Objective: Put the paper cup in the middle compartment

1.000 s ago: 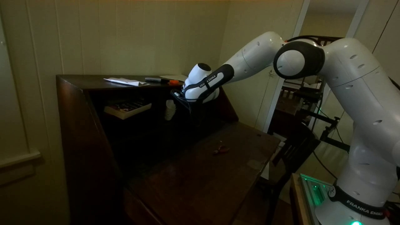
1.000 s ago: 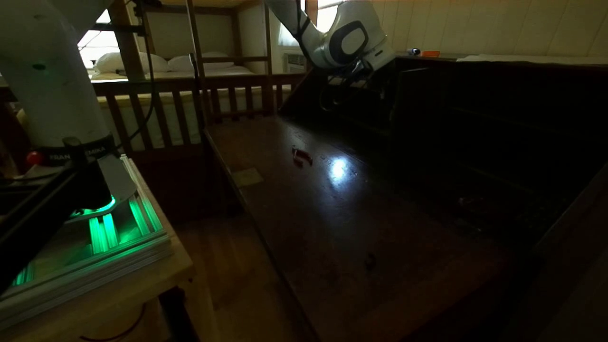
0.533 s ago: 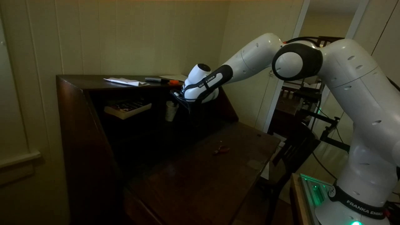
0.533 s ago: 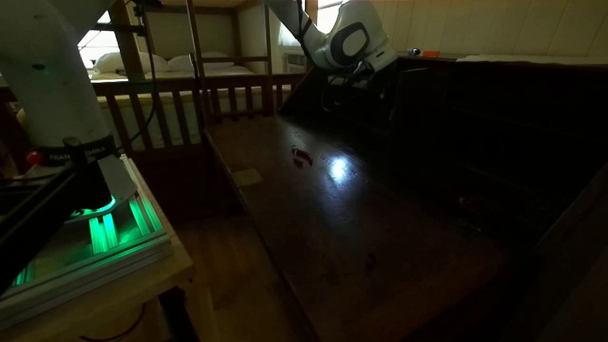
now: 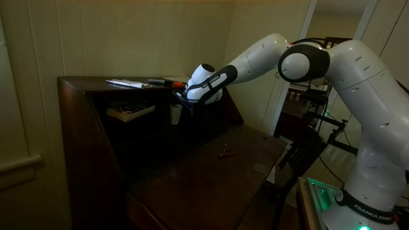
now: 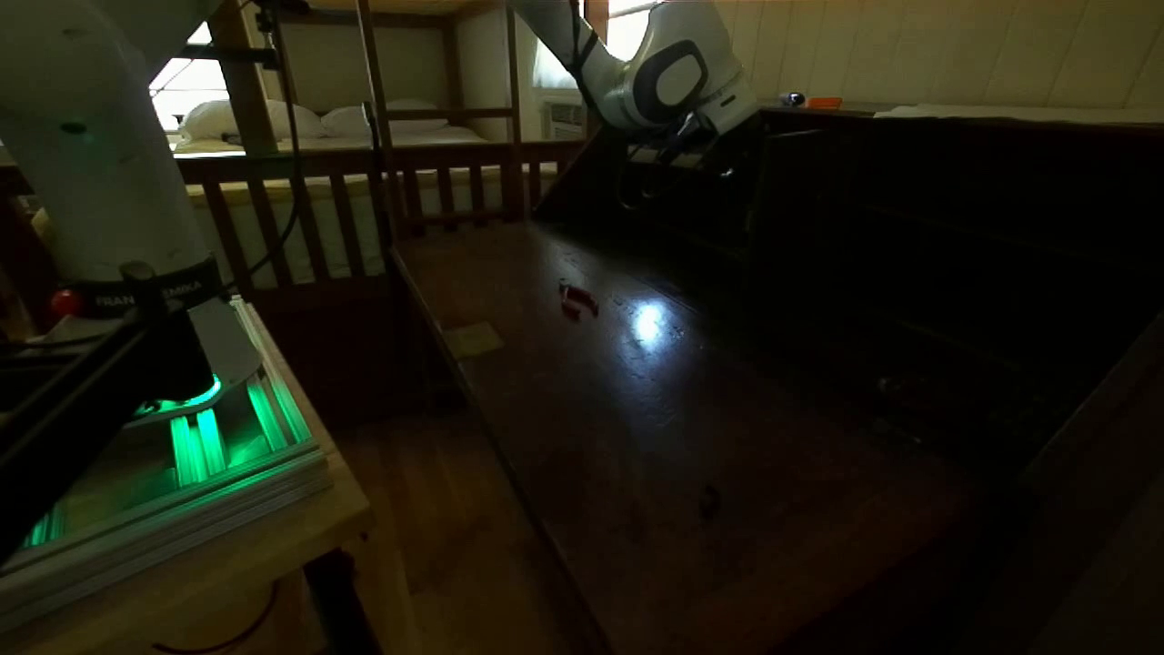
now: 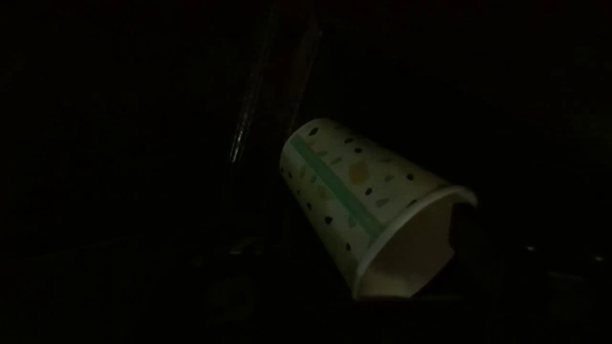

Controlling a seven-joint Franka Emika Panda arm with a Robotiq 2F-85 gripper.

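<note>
The paper cup stands about upright in the dark front of the desk, right of the book. Close up in the wrist view, the cup is pale with dark specks and a green stripe, its mouth towards me. My gripper is very dark; its jaws look spread apart, one dark finger overlapping the cup's rim at the right. Whether that finger touches the cup I cannot tell. The middle compartment lies in deep shadow; thin divider edges glint beyond the cup. Below the wrist, the gripper is lost in darkness in both exterior views.
A book lies in the wider cubbyhole. Papers, a dark marker-like thing and an orange item rest on the desk's top. Red-handled pliers lie on the writing surface. A dark chair stands beside the desk.
The cup has gone from tilted to about upright, sinking slightly in an exterior view. The arm's wrist has shifted only a little.
</note>
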